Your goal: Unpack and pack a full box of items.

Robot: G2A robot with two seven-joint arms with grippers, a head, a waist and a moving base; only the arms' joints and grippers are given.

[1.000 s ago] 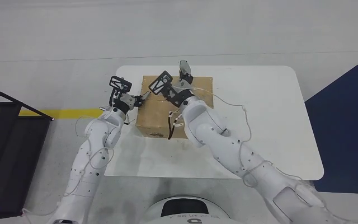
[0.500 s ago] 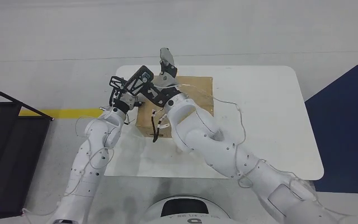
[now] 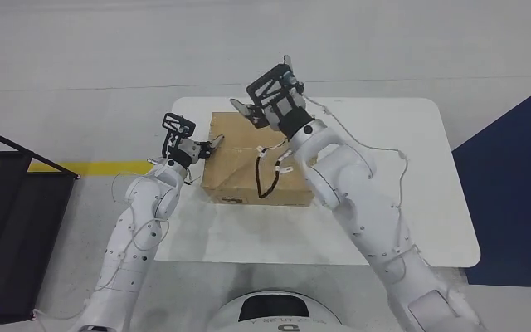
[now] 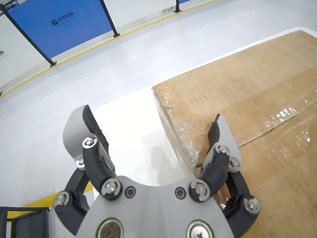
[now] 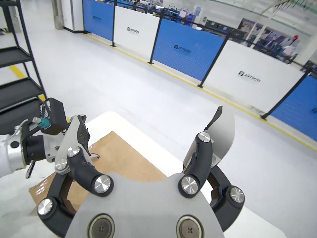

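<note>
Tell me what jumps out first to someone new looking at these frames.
A brown cardboard box, flaps shut and sealed with shiny clear tape, sits on the left half of the white rounded table. The left claw is open astride the box's left edge, one finger above the top, the other out beside the wall. The right claw hangs open above the box's far edge.

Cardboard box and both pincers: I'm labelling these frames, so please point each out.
Cardboard box (image 3: 232, 166), top view, bare top face.
Left pincer (image 4: 151, 112), left wrist view, midway between fingertips.
Right pincer (image 5: 149, 112), right wrist view, midway between fingertips.
</note>
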